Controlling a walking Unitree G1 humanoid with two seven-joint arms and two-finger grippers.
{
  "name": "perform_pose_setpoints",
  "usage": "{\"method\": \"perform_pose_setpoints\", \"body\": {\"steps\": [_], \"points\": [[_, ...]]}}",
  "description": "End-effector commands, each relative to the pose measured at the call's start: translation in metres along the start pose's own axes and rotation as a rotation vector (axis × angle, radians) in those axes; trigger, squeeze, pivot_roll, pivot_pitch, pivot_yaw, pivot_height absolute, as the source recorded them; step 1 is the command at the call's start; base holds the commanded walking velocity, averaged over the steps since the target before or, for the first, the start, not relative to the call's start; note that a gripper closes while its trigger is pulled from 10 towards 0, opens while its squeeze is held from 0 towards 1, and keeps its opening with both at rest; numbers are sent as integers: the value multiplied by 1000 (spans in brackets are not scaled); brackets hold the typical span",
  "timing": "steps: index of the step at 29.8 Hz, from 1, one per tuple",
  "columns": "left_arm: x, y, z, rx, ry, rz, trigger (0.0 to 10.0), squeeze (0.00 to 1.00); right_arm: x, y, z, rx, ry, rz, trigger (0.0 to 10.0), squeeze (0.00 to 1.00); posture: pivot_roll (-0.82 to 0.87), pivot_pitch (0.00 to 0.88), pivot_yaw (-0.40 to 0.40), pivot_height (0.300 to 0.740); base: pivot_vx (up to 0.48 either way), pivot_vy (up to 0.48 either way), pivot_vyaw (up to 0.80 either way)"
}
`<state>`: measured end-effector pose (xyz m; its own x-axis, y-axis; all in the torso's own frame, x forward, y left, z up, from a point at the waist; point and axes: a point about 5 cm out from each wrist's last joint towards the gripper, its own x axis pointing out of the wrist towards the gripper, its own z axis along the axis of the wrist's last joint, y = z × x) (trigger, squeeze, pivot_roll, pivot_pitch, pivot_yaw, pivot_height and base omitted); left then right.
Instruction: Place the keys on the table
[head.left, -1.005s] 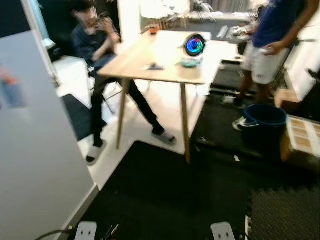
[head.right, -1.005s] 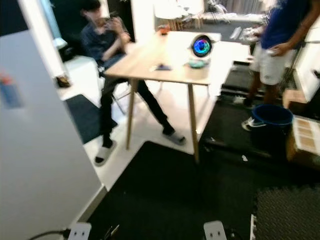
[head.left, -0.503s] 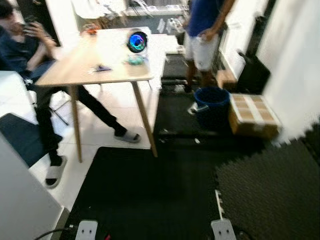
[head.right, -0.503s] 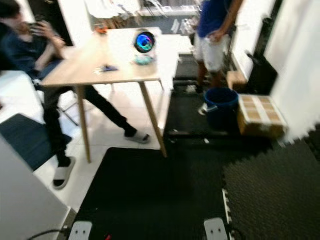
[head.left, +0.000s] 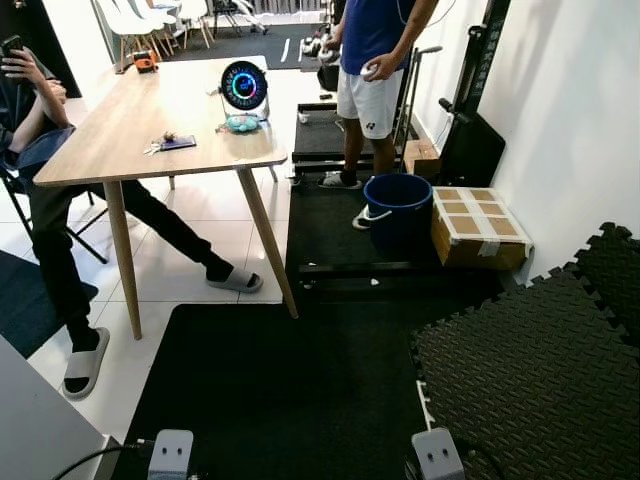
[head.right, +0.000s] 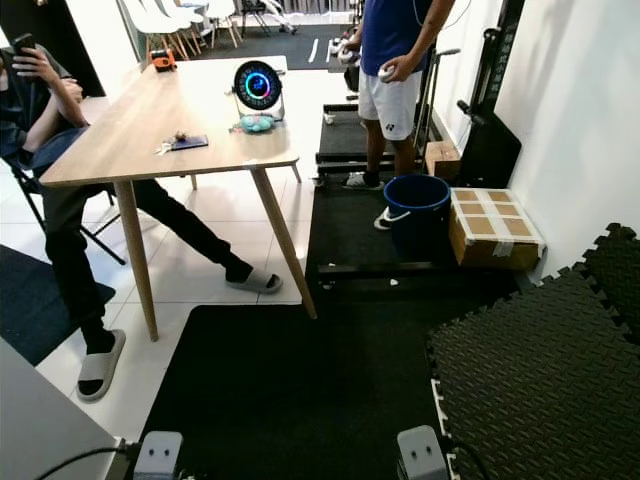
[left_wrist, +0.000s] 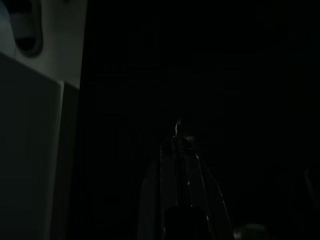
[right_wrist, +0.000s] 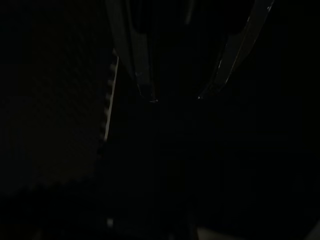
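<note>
- Table (head.left: 120, 125): light wood, ahead and to robot's left, on white tile floor (head.left: 190, 260).
- Keys: can't make out for sure. Small silvery bit (head.left: 153, 149) lies on the table near its near edge, just beside a dark flat item (head.left: 178, 143); too small to tell what it is.
- Also on table: round display (head.left: 244, 85) w/ glowing ring, upright near the right edge. Teal thing (head.left: 240, 123) just in front of it. Orange item (head.left: 145, 62) at the far end.
- Left gripper (left_wrist: 178, 142): wrist view v. dark, small glint at the tip. Can't tell open or closed, can't tell if it has anything. Pale panel (left_wrist: 30, 150) to one side of it.
- Right gripper (right_wrist: 175, 97): fingers (right_wrist: 134, 60) spread apart, gap betw. them bare, nothing held. Hangs over dark floor; edge of foam tile faintly seen.
- Seated person (head.left: 40, 150) at table's left side, dark clothes, phone (head.left: 12, 45) raised, legs stretched under the table, slides on feet.
- Standing person (head.left: 375, 60) beyond table's far right corner, blue shirt, white shorts.
- Blue bucket (head.left: 397, 205) on the floor right of the table, near the standing person's feet. Cardboard box (head.left: 475, 225) just beside the bucket, by the white wall.
- Black mat (head.left: 280, 390) in front of the robot, reaching to the near table leg. Foam tiles (head.left: 540, 370) w/ jigsaw edge to the right.
- White chairs (head.left: 130, 15) far back left.
</note>
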<state>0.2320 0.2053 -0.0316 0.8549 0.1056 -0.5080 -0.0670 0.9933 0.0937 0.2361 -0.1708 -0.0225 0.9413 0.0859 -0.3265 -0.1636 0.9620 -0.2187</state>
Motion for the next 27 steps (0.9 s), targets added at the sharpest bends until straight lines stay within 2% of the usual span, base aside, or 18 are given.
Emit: {"method": "perform_pose_setpoints", "body": {"steps": [1,7,17,18,20,22,26,27], "points": [[-2,5,-1,-12,2,9,10000,0,-5,2,-6,-11,14,12,10000,0,19,148,69,740,0,0,0],[2,-13,17,-88,-61,-36,10000,0,3,-7,8,-37,-33,11,10000,0,10,149,34,740,0,0,0],[3,-25,28,-160,-89,-67,10000,0,5,-14,13,-68,-48,17,10000,0,-14,148,4,740,0,0,0],[5,-37,40,-190,-121,-94,10000,0,6,-21,17,-93,-69,12,10000,0,-31,142,-5,740,0,0,0],[5,-40,44,-199,-134,-104,10000,0,6,-23,19,-101,-76,9,10000,0,-31,142,-5,740,0,0,0],[5,-44,50,-200,-156,-112,10000,0,7,-25,22,-102,-91,0,10000,0,-32,141,-4,740,0,0,0],[0,-50,84,-94,-306,-123,10000,0,15,-25,50,-78,-205,-23,10000,0,-23,139,9,740,0,0,0],[0,-50,84,-94,-306,-123,10000,0,15,-25,50,-78,-205,-23,10000,0,-23,139,9,740,0,0,0]]}}
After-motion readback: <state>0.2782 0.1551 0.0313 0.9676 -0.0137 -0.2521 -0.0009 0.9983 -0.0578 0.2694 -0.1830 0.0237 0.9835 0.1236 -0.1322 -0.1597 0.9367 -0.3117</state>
